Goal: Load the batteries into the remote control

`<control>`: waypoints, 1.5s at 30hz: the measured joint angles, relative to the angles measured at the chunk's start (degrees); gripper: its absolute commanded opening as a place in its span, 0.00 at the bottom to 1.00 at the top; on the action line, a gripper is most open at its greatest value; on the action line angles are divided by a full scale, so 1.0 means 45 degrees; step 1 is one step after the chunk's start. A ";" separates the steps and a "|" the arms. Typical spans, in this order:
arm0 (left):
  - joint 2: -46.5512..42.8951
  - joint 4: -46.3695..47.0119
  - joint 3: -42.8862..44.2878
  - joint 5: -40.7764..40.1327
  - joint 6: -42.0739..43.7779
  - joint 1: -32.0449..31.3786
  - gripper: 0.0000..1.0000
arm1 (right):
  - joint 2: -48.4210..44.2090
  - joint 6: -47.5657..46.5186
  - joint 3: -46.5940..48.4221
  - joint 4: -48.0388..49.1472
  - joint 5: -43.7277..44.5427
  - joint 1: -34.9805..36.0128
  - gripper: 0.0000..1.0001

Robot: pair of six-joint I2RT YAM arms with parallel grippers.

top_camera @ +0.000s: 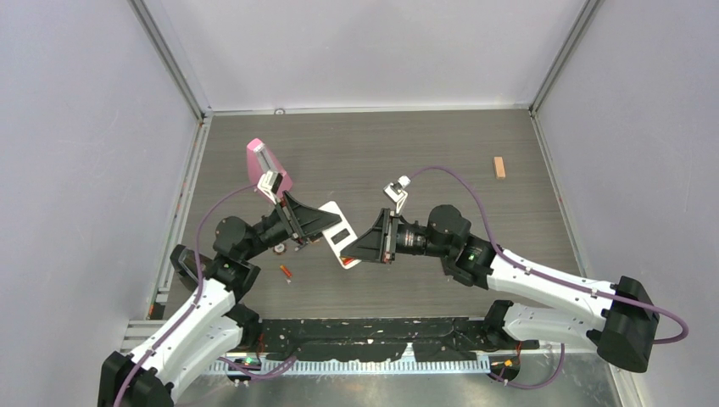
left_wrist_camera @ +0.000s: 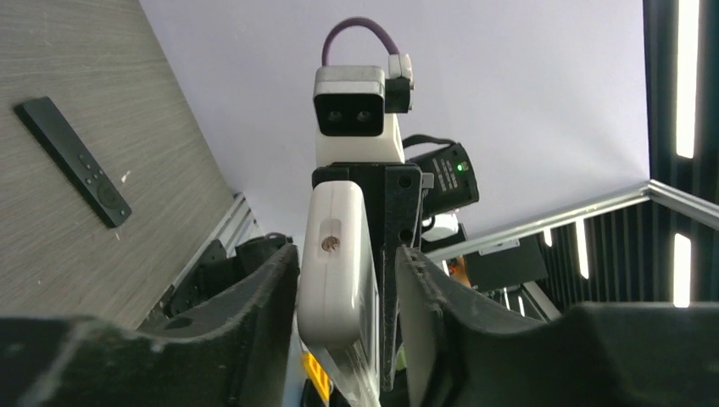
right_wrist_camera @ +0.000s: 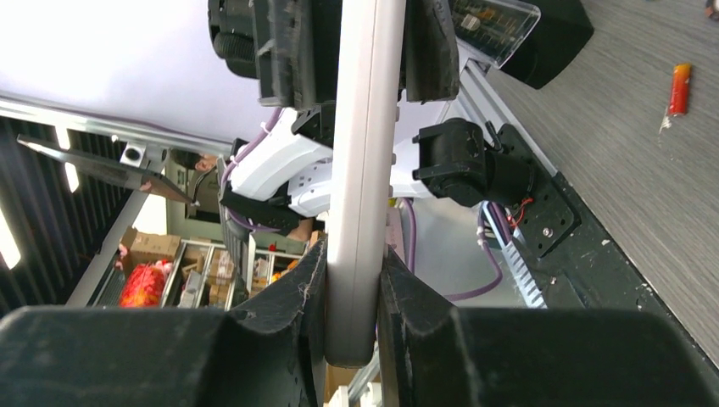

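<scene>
Right end effector (right_wrist_camera: 352, 292) grasps the white remote control (right_wrist_camera: 366, 153) above the bench (top_camera: 441, 153). Left end effector (left_wrist_camera: 348, 284) straddles the remote control, released. One orange-red battery (top_camera: 287, 272) lies on the bench near the remote control, on the left arm's side.

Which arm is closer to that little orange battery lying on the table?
Left. The left arm reaches past close beside the battery; the right arm sits farther off, beyond the white remote.
</scene>
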 measured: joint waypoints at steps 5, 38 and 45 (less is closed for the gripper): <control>0.0170 0.0000 0.0010 0.0918 0.0146 0.0058 0.22 | 0.0005 -0.0010 0.0000 0.0029 -0.0665 -0.0053 0.05; -0.2744 -0.0699 -0.2618 -0.1768 -0.1263 0.2181 0.00 | 0.0971 -0.6261 0.3963 -1.0117 0.5848 -0.1734 0.61; -0.3434 -0.0923 -0.2977 -0.2890 -0.2229 0.2195 0.00 | 0.5790 -0.8956 0.5673 -1.1472 0.7121 -0.1744 0.58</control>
